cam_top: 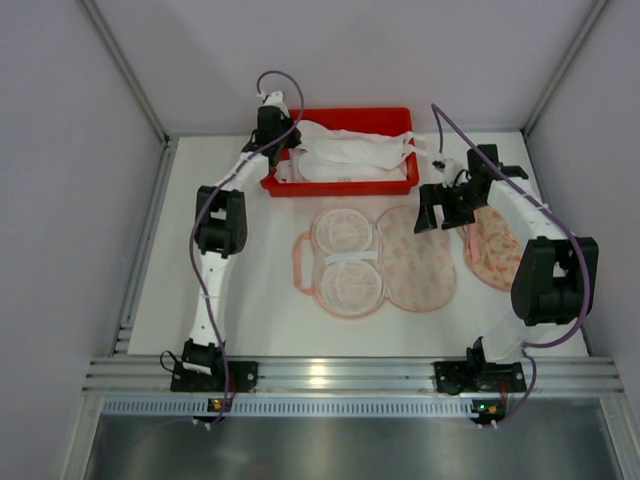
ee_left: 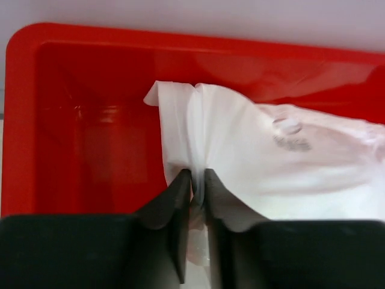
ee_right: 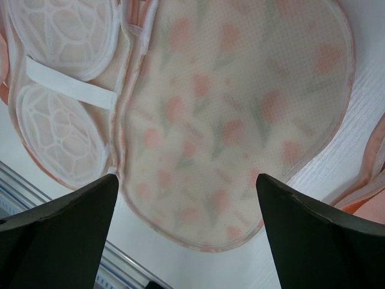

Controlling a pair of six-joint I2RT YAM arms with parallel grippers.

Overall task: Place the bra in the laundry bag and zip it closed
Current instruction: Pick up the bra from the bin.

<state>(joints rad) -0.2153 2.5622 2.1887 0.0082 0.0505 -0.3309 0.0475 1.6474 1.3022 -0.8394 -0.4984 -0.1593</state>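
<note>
The white bra (cam_top: 350,150) lies bunched in the red bin (cam_top: 340,187) at the back of the table. My left gripper (cam_top: 283,150) reaches into the bin's left end. In the left wrist view it (ee_left: 197,177) is shut on a fold of the bra (ee_left: 264,156), with white fabric pinched between the fingertips. The laundry bag (cam_top: 385,258) lies unzipped and spread flat mid-table, its two white mesh cups (cam_top: 345,260) on the left and its floral lid (ee_right: 240,114) on the right. My right gripper (cam_top: 440,215) hovers over that lid, open (ee_right: 186,183) and holding nothing.
A second floral bag (cam_top: 492,248) lies under my right arm, and its edge (ee_right: 373,174) shows in the right wrist view. The red bin's wall (ee_left: 90,120) rises close to the left gripper. Grey walls enclose the table on three sides.
</note>
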